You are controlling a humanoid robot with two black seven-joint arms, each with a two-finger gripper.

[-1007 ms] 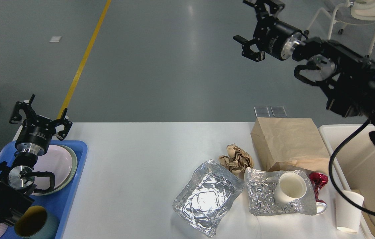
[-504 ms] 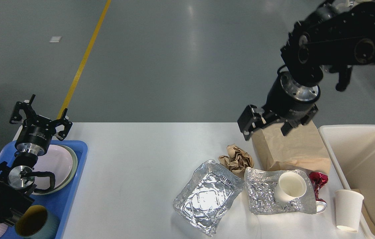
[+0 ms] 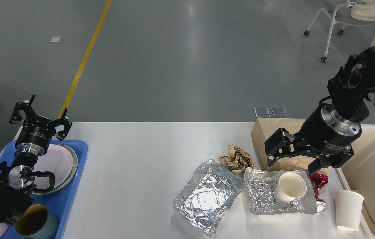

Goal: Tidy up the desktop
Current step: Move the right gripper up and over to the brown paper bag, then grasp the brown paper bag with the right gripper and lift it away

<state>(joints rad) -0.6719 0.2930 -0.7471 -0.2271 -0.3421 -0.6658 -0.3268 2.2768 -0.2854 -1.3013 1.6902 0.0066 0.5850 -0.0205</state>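
Your right gripper point(image 3: 293, 156) hangs with fingers spread, empty, at the right of the frame; the white cup point(image 3: 289, 188) lies just below it on the foil, mid-right of the counter point(image 3: 140, 166)

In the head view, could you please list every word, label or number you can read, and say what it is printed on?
Nothing can be read for certain.
Right gripper: white print on its black wrist housing, too small and blurred to read.
Left gripper: faint print on its black body, also too small to read.
Brown paper bag, paper cups and foil trays: no print visible.
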